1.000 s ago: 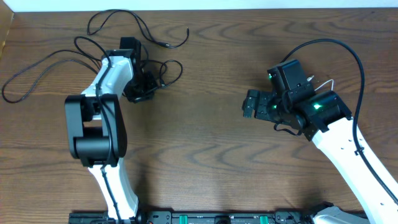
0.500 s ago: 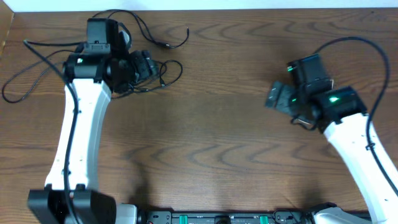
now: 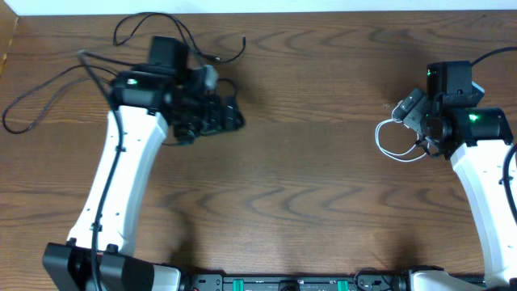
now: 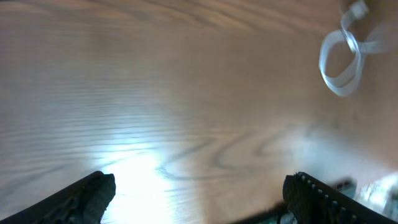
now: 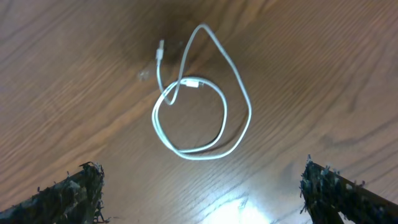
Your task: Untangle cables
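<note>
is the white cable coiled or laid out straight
Coiled. In the right wrist view the white cable lies on the table in a loose loop crossing itself near its plugs.

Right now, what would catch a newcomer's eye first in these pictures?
The white cable lies alone in a loose loop on the right side of the wooden table, just in front of the open right gripper. At the far left, the black cables sprawl in loops near the table's back edge, with the left gripper open beside them.
</note>
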Controlling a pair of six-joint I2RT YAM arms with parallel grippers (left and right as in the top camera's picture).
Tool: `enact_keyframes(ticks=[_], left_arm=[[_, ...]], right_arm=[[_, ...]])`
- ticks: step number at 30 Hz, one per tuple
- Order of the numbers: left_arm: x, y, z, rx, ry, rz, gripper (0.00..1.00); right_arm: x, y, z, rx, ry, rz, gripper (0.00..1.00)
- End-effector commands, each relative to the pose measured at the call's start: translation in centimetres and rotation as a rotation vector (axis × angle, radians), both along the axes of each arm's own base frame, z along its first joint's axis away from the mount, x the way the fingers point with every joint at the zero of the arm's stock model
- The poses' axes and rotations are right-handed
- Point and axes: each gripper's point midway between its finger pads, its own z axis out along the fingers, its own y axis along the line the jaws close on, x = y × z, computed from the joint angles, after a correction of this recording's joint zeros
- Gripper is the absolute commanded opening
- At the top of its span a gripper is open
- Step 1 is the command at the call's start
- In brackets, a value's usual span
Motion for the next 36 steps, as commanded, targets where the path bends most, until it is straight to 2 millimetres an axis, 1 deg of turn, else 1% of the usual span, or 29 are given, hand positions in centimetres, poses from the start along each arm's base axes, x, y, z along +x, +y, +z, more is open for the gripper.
enact_keyframes(ticks=[1, 3, 5, 8, 12, 14, 17, 18, 20, 24, 27, 29, 30, 32, 34, 36], left_arm=[[-1.5, -3.4, 0.0, -0.014, -0.025, -0.175, 0.93], [-1.9, -4.0, -0.3, 0.022, -0.032, -0.205, 0.93], [-2.3, -4.6, -0.5, 0.056, -0.04, -0.233, 0.93], [-2.7, -5.1, -0.6, 0.072, -0.045, -0.254, 0.94], [-2.8, -5.3, -0.6, 0.073, -0.045, -0.26, 0.94], [-2.8, -5.2, -0.6, 0.073, -0.045, -0.259, 0.94], [-2.8, -5.3, -0.6, 0.072, -0.045, -0.26, 0.94], [-2.8, -5.3, -0.6, 0.073, -0.045, -0.26, 0.94], [-2.8, -5.3, -0.6, 0.072, -0.045, -0.26, 0.94], [-2.8, -5.3, -0.6, 0.072, -0.045, -0.26, 0.94], [-2.8, -5.3, -0.6, 0.073, -0.045, -0.26, 0.94], [-2.8, -5.3, -0.6, 0.073, -0.045, -0.26, 0.94], [-2.8, -5.3, -0.6, 0.073, -0.045, -0.26, 0.94], [-2.8, -5.3, -0.6, 0.073, -0.045, -0.26, 0.94], [-2.8, -5.3, -0.6, 0.073, -0.045, -0.26, 0.94], [-2.8, -5.3, -0.6, 0.073, -0.045, -0.26, 0.94]], right_arm=[[0.5, -2.0, -0.9, -0.05, 0.016, -0.065, 0.99], [0.9, -2.7, -1.7, -0.048, 0.03, -0.086, 0.99], [1.3, -4.0, -2.9, -0.047, 0.056, -0.121, 0.99], [1.6, -5.1, -4.3, -0.029, 0.081, -0.153, 0.99], [2.5, -5.8, -6.1, 0.056, 0.09, -0.153, 0.99], [3.4, -5.4, -6.9, 0.114, 0.085, -0.106, 0.99], [5.2, -3.6, -8.2, 0.228, 0.064, 0.018, 0.98], [5.6, -2.9, -8.5, 0.262, 0.058, 0.048, 0.96], [6.6, -1.7, -9.2, 0.327, 0.041, 0.084, 0.87], [7.6, -1.8, -10.0, 0.329, 0.025, 0.089, 0.85], [7.7, -2.2, -10.3, 0.311, 0.028, 0.079, 0.85], [7.7, -2.4, -10.3, 0.297, 0.03, 0.073, 0.78], [7.7, -2.6, -10.4, 0.288, 0.031, 0.068, 0.73], [7.8, -3.2, -10.3, 0.261, 0.028, 0.056, 0.48], [7.9, -3.4, -10.3, 0.246, 0.023, 0.051, 0.38], [8.1, -3.5, -10.2, 0.245, 0.014, 0.052, 0.33]])
